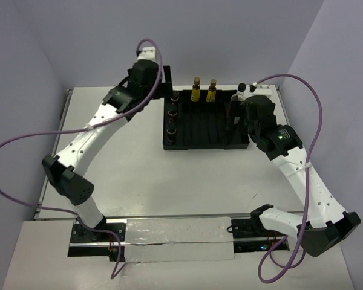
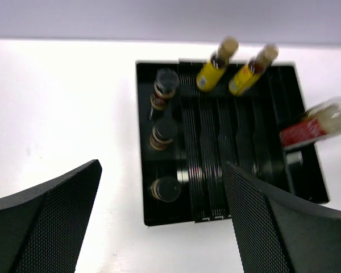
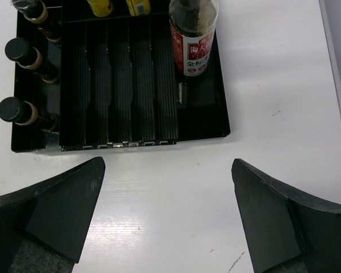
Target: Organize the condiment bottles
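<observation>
A black ribbed tray (image 1: 206,140) holds the condiment bottles. Three short dark brown bottles (image 1: 172,113) with black lids stand in its left column. Two yellow bottles (image 1: 204,90) with tan caps stand at the back. A bottle with a red and white label (image 3: 193,42) stands upright at the tray's right side; it also shows in the left wrist view (image 2: 307,128). My left gripper (image 2: 162,227) is open and empty, raised by the tray's back left corner. My right gripper (image 3: 167,216) is open and empty, raised near the tray's right side.
White table (image 1: 133,163) all round the tray. The tray's middle ribbed lanes (image 3: 131,79) hold nothing. Grey walls stand close on the left, back and right. A metal rail (image 1: 175,238) with the arm bases runs along the near edge.
</observation>
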`<action>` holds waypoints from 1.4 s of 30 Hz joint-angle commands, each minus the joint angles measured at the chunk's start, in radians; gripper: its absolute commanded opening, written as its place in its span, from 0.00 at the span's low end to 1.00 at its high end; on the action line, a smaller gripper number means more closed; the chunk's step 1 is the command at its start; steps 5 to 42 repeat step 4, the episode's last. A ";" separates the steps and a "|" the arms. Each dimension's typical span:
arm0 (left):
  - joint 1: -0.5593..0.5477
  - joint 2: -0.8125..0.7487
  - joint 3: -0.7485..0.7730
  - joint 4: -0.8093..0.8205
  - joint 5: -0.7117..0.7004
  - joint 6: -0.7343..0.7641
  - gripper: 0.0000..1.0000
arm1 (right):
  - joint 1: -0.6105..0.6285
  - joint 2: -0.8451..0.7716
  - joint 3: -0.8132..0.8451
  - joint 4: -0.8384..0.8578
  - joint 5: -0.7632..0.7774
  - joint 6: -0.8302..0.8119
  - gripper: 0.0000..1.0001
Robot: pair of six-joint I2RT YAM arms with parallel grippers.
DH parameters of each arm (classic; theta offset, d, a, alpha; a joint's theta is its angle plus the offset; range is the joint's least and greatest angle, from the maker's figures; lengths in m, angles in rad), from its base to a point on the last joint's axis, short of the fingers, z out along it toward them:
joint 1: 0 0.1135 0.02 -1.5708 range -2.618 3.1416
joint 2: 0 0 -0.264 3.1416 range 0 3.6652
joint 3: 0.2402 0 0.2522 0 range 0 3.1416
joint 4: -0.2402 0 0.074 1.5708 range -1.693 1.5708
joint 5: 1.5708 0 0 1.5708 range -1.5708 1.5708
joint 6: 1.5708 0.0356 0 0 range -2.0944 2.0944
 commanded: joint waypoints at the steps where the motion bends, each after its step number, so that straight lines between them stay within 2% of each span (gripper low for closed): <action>1: 0.083 -0.145 -0.024 0.023 0.064 -0.020 0.96 | 0.005 -0.017 -0.004 0.042 0.035 -0.001 1.00; 4: 0.107 -0.197 -0.051 0.038 0.063 -0.029 0.96 | 0.005 -0.020 -0.004 0.043 0.033 -0.001 1.00; 42: 0.107 -0.197 -0.051 0.038 0.063 -0.029 0.96 | 0.005 -0.020 -0.004 0.043 0.033 -0.001 1.00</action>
